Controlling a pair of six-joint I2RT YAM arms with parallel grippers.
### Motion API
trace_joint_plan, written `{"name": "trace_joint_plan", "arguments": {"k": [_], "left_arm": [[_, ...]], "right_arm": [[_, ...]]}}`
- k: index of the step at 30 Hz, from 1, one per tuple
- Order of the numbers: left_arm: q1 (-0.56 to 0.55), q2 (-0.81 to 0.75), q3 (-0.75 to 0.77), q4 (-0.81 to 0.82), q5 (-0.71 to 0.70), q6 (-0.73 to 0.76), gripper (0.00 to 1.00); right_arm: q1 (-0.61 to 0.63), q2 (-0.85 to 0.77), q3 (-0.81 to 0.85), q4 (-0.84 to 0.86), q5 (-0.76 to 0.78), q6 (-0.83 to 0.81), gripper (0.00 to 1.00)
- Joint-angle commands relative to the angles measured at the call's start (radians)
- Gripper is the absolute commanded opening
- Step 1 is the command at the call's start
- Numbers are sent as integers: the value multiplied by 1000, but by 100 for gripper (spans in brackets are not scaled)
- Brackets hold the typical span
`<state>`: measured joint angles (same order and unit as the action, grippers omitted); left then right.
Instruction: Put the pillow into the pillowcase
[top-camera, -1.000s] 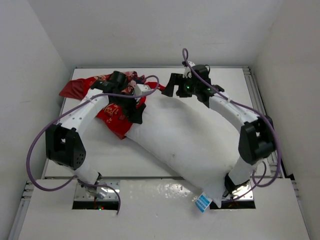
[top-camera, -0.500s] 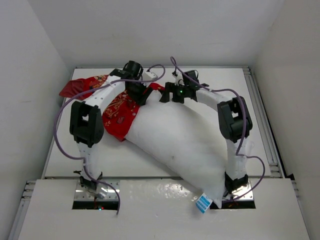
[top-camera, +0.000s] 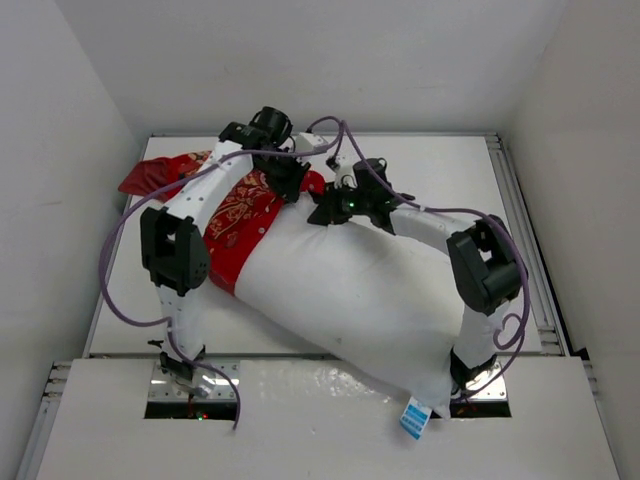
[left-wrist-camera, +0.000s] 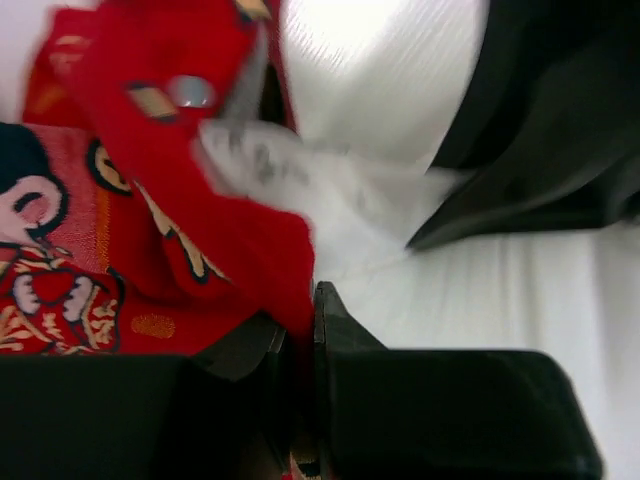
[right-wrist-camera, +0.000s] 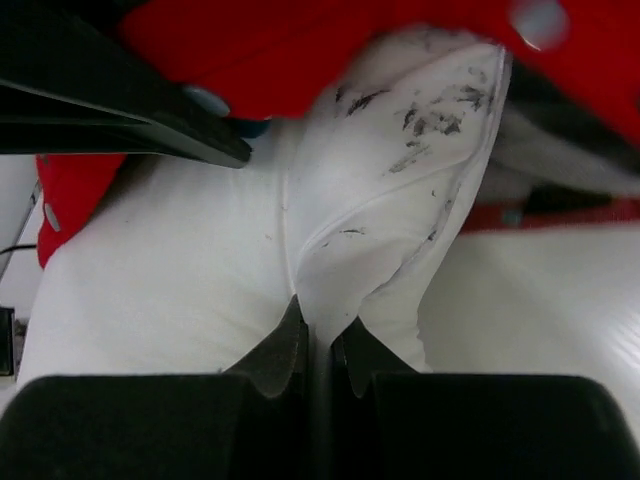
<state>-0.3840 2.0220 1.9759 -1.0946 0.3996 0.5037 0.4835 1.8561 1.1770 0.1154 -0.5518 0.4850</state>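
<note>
Red cloth with gold ornament and a cartoon figure in patterned dress, the pillowcase (top-camera: 232, 218) lies bunched over the far left end of the pillow (top-camera: 350, 290), spreading from there to the pillow's left. The pillow itself is plain white and plump, set slantwise on the white table (top-camera: 440, 165). At the pillow's near right corner hangs a small blue-and-white tag (top-camera: 413, 417); its print is too small to read, and the gold marks on the case cannot be made out as words either. Both arms meet at the pillow's far end. The left gripper (left-wrist-camera: 300, 300) has its fingers drawn almost together on a fold of the red fabric, right where the case edge lies against the pillow. Just to its right, the right gripper (right-wrist-camera: 318, 322) pinches a raised ridge of the pillow's white cover. Beyond that pinch, the pillow's corner shows dark grey smudges and pokes against the red cloth.
</note>
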Motion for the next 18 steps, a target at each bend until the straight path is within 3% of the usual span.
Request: {"name": "trace_joint_plan", "arguments": {"k": [1,5,8,13,18], "left_arm": [[-45,-189,-21,178,67,12,0],[-64,-270,-138,272,13,-7,0],[-53,-259,-123,244,13,-21,0],[-53,-279,-158,130,172,25,0],[-56,-342,-238,59,240,123,0]], "right_arm": [[101,-49,26,41,-96,-10,0],[130,-93,4,98,-88,-16,0],[150,-158,-52,156,-42,3,0],[121,-196,-151,322,232,165,0],[44,-144,-70,193,548,311,0]]}}
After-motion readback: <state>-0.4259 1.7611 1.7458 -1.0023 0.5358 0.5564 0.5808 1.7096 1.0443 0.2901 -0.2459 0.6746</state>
